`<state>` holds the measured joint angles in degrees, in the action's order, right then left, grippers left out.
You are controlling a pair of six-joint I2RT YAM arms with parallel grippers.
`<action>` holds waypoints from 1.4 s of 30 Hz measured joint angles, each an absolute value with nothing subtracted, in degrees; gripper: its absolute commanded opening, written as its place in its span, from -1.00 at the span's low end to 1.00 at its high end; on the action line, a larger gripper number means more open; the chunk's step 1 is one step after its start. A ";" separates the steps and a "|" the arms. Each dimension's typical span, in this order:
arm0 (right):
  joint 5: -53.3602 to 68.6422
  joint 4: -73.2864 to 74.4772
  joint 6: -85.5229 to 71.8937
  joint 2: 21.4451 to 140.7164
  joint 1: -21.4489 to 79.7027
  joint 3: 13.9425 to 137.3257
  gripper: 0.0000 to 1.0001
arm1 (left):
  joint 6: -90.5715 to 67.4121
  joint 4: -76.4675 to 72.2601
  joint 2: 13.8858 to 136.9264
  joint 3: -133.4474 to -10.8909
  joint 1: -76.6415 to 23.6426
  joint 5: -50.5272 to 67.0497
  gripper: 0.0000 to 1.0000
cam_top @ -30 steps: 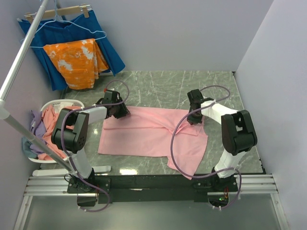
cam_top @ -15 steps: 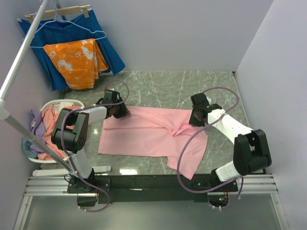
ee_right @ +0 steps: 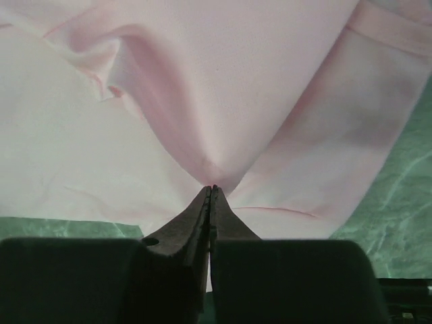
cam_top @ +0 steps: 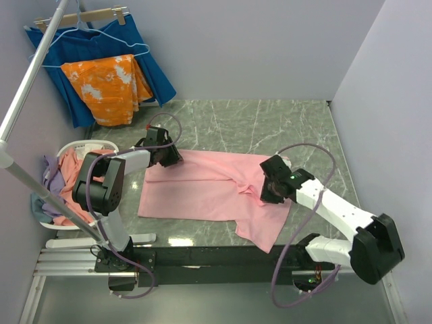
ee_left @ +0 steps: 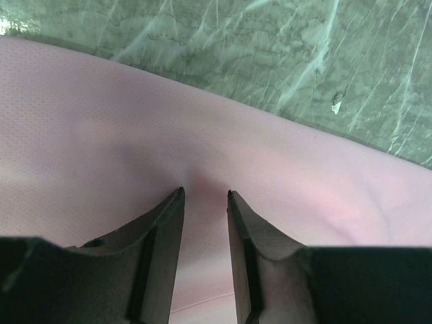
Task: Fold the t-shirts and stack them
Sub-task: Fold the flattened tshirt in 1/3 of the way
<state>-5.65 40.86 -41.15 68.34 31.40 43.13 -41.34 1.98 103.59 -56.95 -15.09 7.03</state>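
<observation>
Right gripper (ee_right: 212,190), clamped on the light pink t-shirt (cam_top: 196,192), has dragged a fold nearer; left gripper (ee_left: 204,196) stays slightly parted, pressing its far-left edge.

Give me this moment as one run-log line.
step: fold | left end effector: slightly parted, over light pink t-shirt far-left edge | right end effector: shut on t-shirt's pinched fold

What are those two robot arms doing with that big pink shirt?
They're working on folding a light pink t-shirt spread on the green table. The right fingers are pinched shut on a bit of its cloth near the right side. The left fingers are slightly open, pressing down at its far left corner. The shirt lies mostly flat, and more clothes sit in the white basket on the left.
</observation>
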 measured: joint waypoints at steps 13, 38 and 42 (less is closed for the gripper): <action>-12.71 40.91 -40.75 76.20 31.29 52.27 -0.37 | -40.99 3.79 103.26 -57.52 -15.18 5.56 -0.21; -1.21 28.16 -35.29 92.66 34.13 51.53 -0.44 | -39.00 12.62 100.66 -57.89 -13.21 -1.96 -0.21; -6.24 30.72 -36.21 91.02 33.34 51.22 -0.38 | -38.65 12.82 100.55 -57.89 -13.21 -2.44 -0.21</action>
<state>-6.24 30.72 -36.21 91.02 33.34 51.22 -38.65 12.82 100.55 -57.89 -13.21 -2.44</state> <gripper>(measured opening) 0.284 0.393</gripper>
